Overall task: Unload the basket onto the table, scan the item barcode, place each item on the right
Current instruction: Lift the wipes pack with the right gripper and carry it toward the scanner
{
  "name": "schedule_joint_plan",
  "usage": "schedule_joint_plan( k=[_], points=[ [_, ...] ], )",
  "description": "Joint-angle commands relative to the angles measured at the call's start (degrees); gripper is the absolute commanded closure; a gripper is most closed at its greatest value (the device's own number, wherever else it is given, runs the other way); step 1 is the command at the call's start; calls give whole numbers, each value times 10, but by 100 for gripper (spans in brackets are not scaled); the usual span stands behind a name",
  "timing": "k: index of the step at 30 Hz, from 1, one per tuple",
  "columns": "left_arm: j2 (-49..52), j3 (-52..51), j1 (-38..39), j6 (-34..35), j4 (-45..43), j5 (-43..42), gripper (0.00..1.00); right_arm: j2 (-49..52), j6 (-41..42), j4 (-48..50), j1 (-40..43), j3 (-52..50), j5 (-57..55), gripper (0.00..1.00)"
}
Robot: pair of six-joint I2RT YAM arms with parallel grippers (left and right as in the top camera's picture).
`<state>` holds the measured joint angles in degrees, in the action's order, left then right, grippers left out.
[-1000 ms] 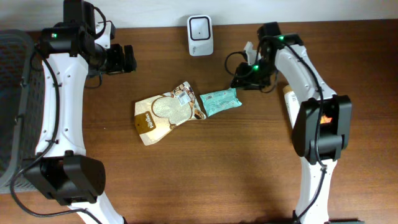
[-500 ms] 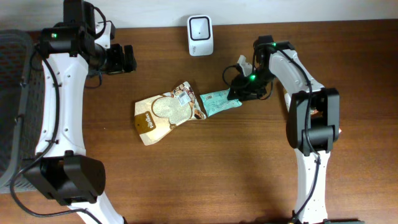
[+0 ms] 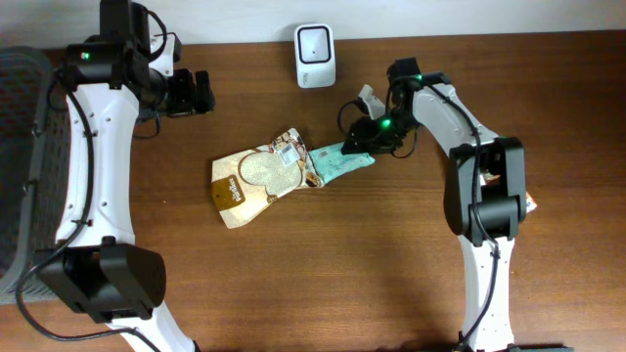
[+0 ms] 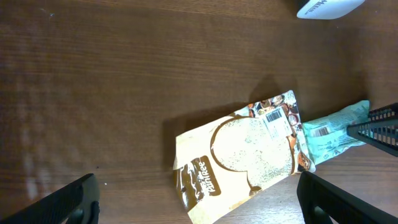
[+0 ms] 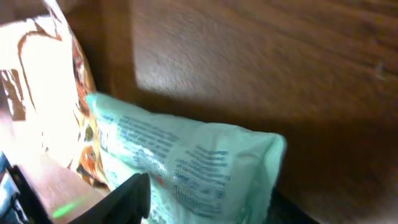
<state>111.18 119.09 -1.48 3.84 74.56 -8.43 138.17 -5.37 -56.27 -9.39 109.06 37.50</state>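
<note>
**Get a firm pinch on the teal packet before you lift it**

Your right gripper is down at the right end of the teal packet, which lies on the table below and a little to the right of the scanner. The left end of the packet touches the cream-and-brown pouch. In the right wrist view the packet end sits between the two dark fingers, and the jaws look about half way. Whether they already pinch the wrapper or only stand around it, I cannot tell.

I judge that the step in hand is the grasp. Close on the flat sealed end, not on the puffy middle, because a thin wrapper can slip out. Lift straight up first, so that the packet does not drag the pouch with it. The white printed label on the packet faces up now. I think you must turn this face toward the scanner window, and keep the fingers off the label.

Your left gripper hangs near the back left of the table, jaws wide apart and empty, well apart from the packet and the pouch.

The count: two arms, two items in the middle (one teal packet, one pouch), more items partly hidden under the right arm, one scanner, and one grey basket at the left edge.
</note>
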Motion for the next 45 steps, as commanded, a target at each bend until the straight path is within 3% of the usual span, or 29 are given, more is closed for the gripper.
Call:
schedule_joint_plan(
  k=[1, 5, 9, 17, 26, 35, 39, 45],
  points=[
    [1, 1, -2, -11, 1, -6, 1, 38, 18, 5, -3, -33, -29, 67],
    [1, 1, -2, -11, 1, -6, 1, 37, 17, 4, 2, -33, -25, 85],
    [1, 1, -2, -11, 1, -6, 1, 36, 17, 2, 5, -33, 3, 96],
    [1, 1, -2, -11, 1, -6, 1, -9, 11, -33, 35, -8, 89, 96],
    [1, 1, -2, -11, 1, -6, 1, -173, 14, -46, 65, 0, 145, 96],
    [1, 1, -2, -11, 1, -6, 1, -350, 169, -51, 61, 0, 24, 96],
    [1, 1, -2, -11, 1, -6, 1, -407, 186, -51, 56, 0, 19, 96],
    [1, 1, -2, -11, 1, -6, 1, -413, 202, -45, 23, 0, -17, 96]
  ],
)
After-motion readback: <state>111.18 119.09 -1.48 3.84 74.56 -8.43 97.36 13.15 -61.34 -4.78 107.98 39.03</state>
